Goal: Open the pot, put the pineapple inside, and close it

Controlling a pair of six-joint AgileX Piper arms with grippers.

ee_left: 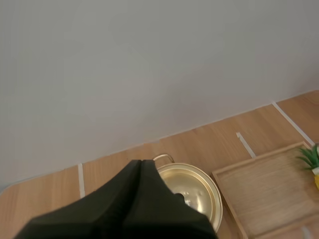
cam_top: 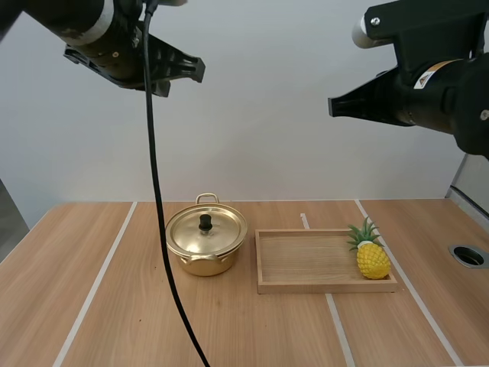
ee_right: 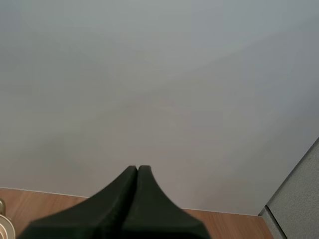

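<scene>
Left tool (cam_top: 200, 70) and right tool (cam_top: 331, 107) hang high, fingers together, empty. Lid (cam_top: 206, 229) sits on the pot (cam_top: 205, 264) — take its black knob (cam_top: 205, 222). Pineapple (cam_top: 372, 258), on the tray (cam_top: 306, 260) at its right end, looks light, rigid, bumpy — pinch across the body.

No word, number or brand can be read anywhere. The one printed mark is a small sticker (cam_top: 429, 75) on the dark housing of the right arm (cam_top: 458, 99), seen from the high view: a yellow patch with a dark symbol on it beside a white strip, its print too small to make out
</scene>
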